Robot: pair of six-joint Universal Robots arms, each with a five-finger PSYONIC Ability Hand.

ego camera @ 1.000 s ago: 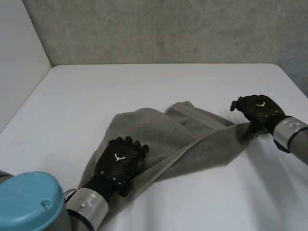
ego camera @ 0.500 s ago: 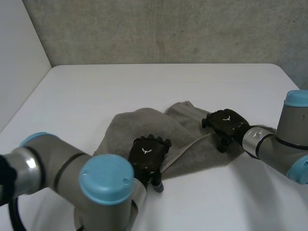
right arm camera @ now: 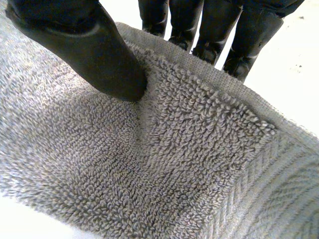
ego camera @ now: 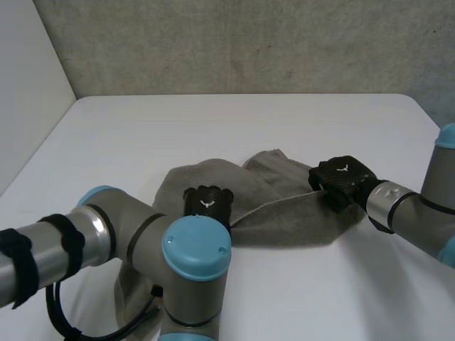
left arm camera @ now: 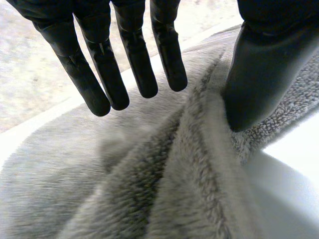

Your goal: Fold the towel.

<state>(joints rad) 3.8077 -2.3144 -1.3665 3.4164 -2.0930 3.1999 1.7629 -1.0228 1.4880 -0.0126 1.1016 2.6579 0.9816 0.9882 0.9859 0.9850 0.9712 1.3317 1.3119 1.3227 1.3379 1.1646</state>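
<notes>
- Right hand (ego camera: 341,179) has the towel (ego camera: 284,213) pinched at its right edge. Its thumb (right arm camera: 99,55) presses on the looped face while the straight fingers (right arm camera: 214,30) back the hem from the other side.
- Left hand (ego camera: 207,201) sits on the towel's middle, beside a long fold line. Its fingers (left arm camera: 99,74) are straight and spread just over the pile, and its thumb (left arm camera: 259,74) leans on a raised ridge of cloth. No pinch is visible, so it reads as open.
- Towel lies rumpled in the middle of the white table (ego camera: 234,121), partly doubled, with its near left part running under the left arm.
- Step in hand, as a judgement: getting hold of the towel's edge with both hands to pull it straight.
- Next move likely calls for drawing the pinched edge to the right without losing the pinch, while the left hand moves left so the edge is pulled taut.
- Head view gives each hand's place on the cloth and its overall lie. The 2 wrist views add the thumb-and-finger contact at each hand.
</notes>
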